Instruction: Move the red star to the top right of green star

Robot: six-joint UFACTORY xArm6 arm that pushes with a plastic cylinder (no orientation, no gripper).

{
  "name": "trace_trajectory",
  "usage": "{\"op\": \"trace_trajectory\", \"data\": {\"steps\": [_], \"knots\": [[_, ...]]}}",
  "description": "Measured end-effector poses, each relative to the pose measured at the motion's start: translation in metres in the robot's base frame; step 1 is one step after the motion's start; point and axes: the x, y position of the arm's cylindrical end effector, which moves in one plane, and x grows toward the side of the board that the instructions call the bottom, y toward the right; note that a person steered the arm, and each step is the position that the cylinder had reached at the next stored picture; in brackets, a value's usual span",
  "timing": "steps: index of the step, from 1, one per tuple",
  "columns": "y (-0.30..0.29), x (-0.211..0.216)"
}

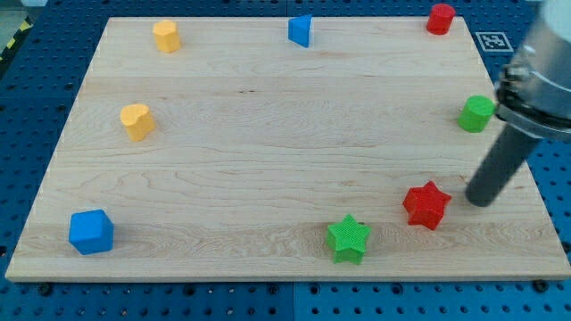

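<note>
Red star [426, 204] is found near the lower right of the tabletop [268, 134], just up and to the view's right of the green star [348, 238], so the asked placement is judged largely met. My tip [480, 200] is set just to the view's right of the red star, apparently apart from it, a side from which only leftward nudges could be given. No hand is fitted, so nothing can be grasped. A green cylinder [476, 113] is seen well above.
</note>
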Motion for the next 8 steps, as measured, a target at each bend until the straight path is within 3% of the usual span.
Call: {"op": "trace_trajectory", "data": {"steps": [2,3,5,7,8], "knots": [[-0.011,0.033],[-0.058,0.017],[-0.065,-0.017],[-0.061,0.033],[-0.100,0.010]]}}
